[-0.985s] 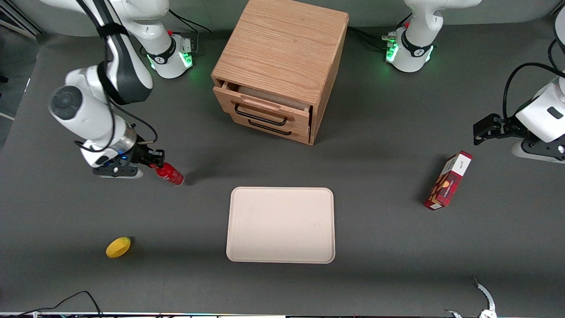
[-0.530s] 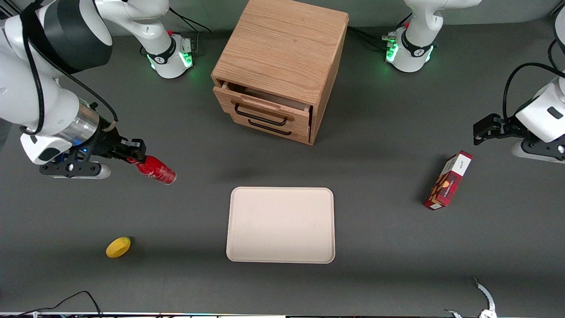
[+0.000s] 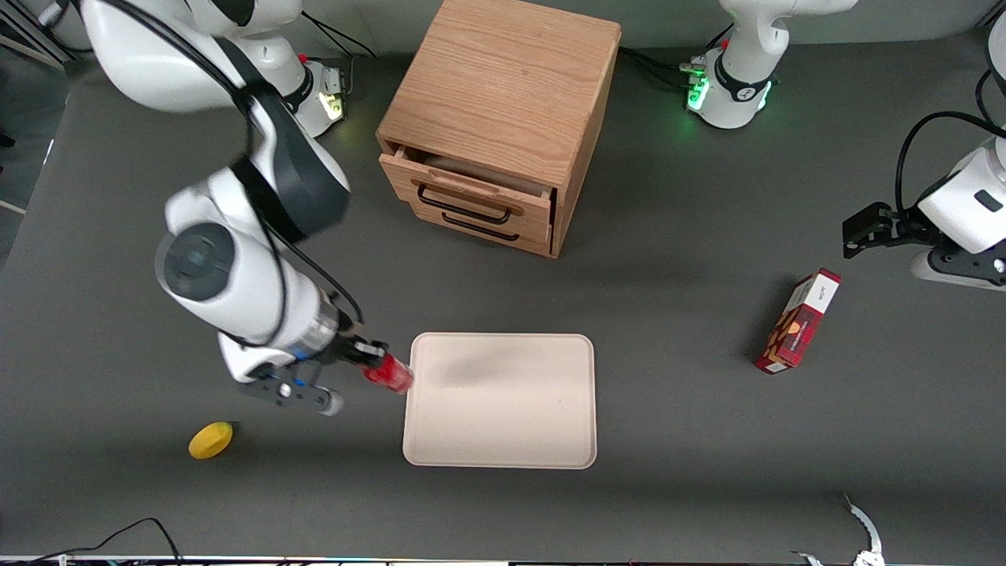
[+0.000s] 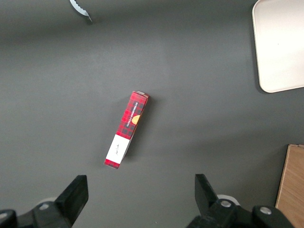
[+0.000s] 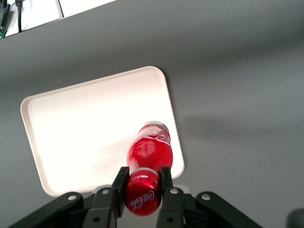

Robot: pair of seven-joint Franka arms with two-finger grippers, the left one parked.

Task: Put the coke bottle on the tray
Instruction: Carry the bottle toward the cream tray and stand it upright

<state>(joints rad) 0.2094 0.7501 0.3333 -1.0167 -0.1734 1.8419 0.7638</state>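
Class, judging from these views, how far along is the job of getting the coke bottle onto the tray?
Done: the hand is shut on the small glossy red coke bottle by its cap end, lifted off the table. In hand: it hangs at the large flat beige tray edge nearest the working arm. Left: move over the tray, lower, release.

I am looking at a robotics lab bench. Two white arm bases (image 3: 308, 94) are glowing green on a dark grey table (image 3: 692, 409), cables are trailing at the edges, and staged props are lying about: a wooden drawer cabinet (image 3: 497, 118), a beige tray (image 3: 503, 424), a red box (image 3: 798, 321), a lemon (image 3: 211, 439).
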